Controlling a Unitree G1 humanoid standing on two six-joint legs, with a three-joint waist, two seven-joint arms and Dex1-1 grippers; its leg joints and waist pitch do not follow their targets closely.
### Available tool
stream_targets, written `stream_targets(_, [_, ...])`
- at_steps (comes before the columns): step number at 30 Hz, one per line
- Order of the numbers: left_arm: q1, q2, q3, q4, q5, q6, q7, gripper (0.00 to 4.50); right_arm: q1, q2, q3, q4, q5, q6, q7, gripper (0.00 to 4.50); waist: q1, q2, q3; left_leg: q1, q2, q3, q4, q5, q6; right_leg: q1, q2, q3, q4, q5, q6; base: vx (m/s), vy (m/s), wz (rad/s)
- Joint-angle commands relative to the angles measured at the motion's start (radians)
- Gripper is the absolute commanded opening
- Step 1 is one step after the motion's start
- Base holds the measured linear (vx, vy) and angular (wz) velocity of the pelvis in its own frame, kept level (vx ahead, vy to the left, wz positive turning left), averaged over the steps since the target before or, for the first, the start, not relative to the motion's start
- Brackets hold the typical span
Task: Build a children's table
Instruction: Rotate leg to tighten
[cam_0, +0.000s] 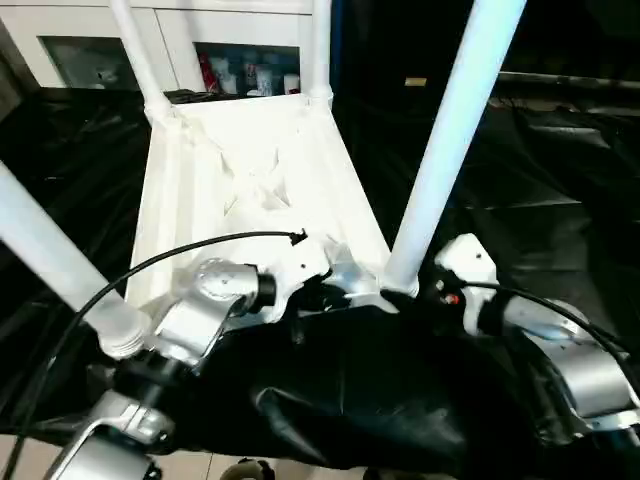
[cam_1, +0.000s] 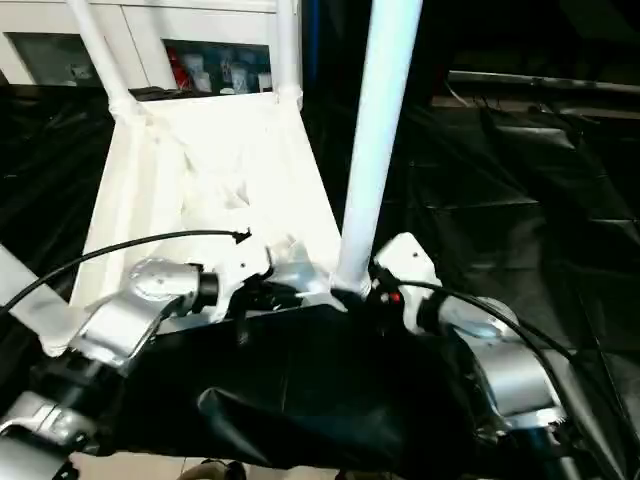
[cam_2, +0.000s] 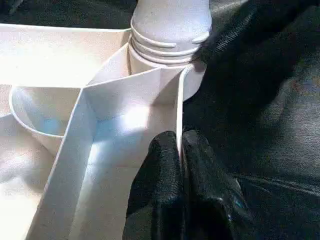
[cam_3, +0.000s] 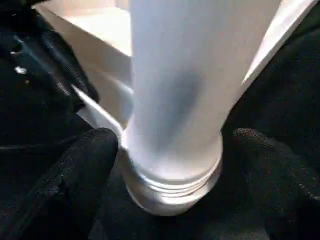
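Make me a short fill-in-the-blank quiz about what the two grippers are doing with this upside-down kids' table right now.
1. The table top lies upside down with ____ legs standing in its corner sockets.
2. The left gripper is pinched shut on the table top's thin ____.
3. The right gripper stands ____ around the base of the near right leg.
4. The black sheet lies ____ the table.

Missing words: four; rim; open; under

Our forearms (cam_0: 205, 310) are silver metal cylinders ending in white wrist housings (cam_0: 465, 262), with thin black cables (cam_0: 150, 262) looping over them. A small red spot (cam_0: 452, 297) marks our right wrist, and our pincer fingers (cam_2: 167, 190) are black.
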Motion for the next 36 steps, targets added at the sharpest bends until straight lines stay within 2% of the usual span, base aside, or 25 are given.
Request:
stream_targets(1, [0.021,-0.015,-0.008,-0.021,-0.041,0.002,-0.025,0.0,-0.004,0.007,-0.009,-0.025,0.024,0.008,0.015,4.06,0.001,-0.026,-0.056,0.008,0.061,-0.017,-0.055,-0.125,0.116,0.05,-0.078,0.038,-0.066,-0.098,-0.253,0.0,0.0,0.0])
stream_targets(4, [0.025,-0.017,-0.006,-0.028,-0.038,0.007,-0.027,0.0,-0.009,0.018,0.0,-0.022,0.031,0.003,0.023,3.81,0.001,-0.026,-0.057,0.008,0.061,-0.018,-0.056,-0.128,0.109,0.049,-0.078,0.038,-0.067,-0.125,-0.245,0.0,0.0,0.0])
stream_targets(9, [0.028,-0.014,-0.009,-0.032,-0.041,0.009,-0.023,0.0,-0.015,0.021,0.01,-0.009,0.031,-0.003,0.027,3.42,0.003,-0.026,-0.061,0.008,0.06,-0.017,-0.052,-0.093,0.118,0.052,-0.077,0.037,-0.06,-0.066,-0.252,0.0,0.0,0.0])
stream_targets(14, [0.03,-0.013,-0.01,-0.036,-0.04,0.014,-0.02,0.0,-0.01,0.016,0.011,-0.004,0.03,-0.006,0.036,2.91,0.004,-0.027,-0.063,0.008,0.059,-0.016,-0.05,-0.084,0.124,0.053,-0.077,0.037,-0.058,-0.06,-0.255,0.0,0.0,0.0])
stream_targets(22, [0.034,-0.013,-0.011,-0.041,-0.039,0.018,-0.022,0.0,-0.005,0.019,0.012,-0.003,0.029,-0.009,0.034,2.47,0.004,-0.026,-0.064,0.008,0.058,-0.016,-0.047,-0.075,0.129,0.055,-0.076,0.036,-0.055,-0.039,-0.261,0.0,0.0,0.0])
stream_targets(27, [0.024,-0.027,-0.007,-0.011,-0.017,0.028,0.022,0.0,0.002,0.055,0.001,0.032,0.01,0.003,-0.035,2.15,0.002,-0.024,-0.062,0.009,0.058,-0.016,-0.048,-0.091,0.121,0.052,-0.075,0.037,-0.058,-0.064,-0.26,0.0,0.0,0.0])
stream_targets(31, [0.002,-0.068,0.0,0.037,0.004,0.047,0.095,0.0,0.016,0.111,0.007,0.062,-0.015,-0.003,-0.113,2.11,-0.003,-0.026,-0.055,0.011,0.056,-0.017,-0.053,-0.165,0.079,0.048,-0.076,0.037,-0.072,-0.205,-0.232,0.0,0.0,0.0])
stream_targets(32, [-0.011,-0.09,0.003,0.059,0.012,0.051,0.128,0.0,0.019,0.137,0.011,0.07,-0.027,0.0,-0.151,2.07,-0.004,-0.026,-0.048,0.014,0.057,-0.018,-0.058,-0.195,0.064,0.041,-0.075,0.038,-0.082,-0.273,-0.215,0.0,0.0,0.0])
stream_targets(34, [-0.029,-0.121,0.007,0.089,0.024,0.054,0.179,0.0,0.021,0.175,0.012,0.081,-0.039,0.009,-0.206,2.06,-0.007,-0.026,-0.046,0.016,0.056,-0.021,-0.063,-0.239,0.038,0.039,-0.077,0.039,-0.089,-0.375,-0.185,0.0,0.0,0.0])
stream_targets(35, [-0.056,-0.162,0.017,0.131,0.035,0.066,0.246,0.0,0.011,0.225,0.003,0.103,-0.052,0.028,-0.284,2.06,-0.007,-0.027,-0.046,0.021,0.057,-0.022,-0.065,-0.254,0.025,0.033,-0.076,0.041,-0.091,-0.39,-0.175,0.0,0.0,0.0])
stream_targets(36, [-0.092,-0.213,0.035,0.185,0.046,0.084,0.338,0.0,-0.01,0.288,-0.02,0.14,-0.065,0.05,-0.389,2.06,-0.009,-0.026,-0.046,0.02,0.055,-0.023,-0.066,-0.256,0.019,0.032,-0.074,0.042,-0.091,-0.391,-0.174,0.0,0.0,0.0])
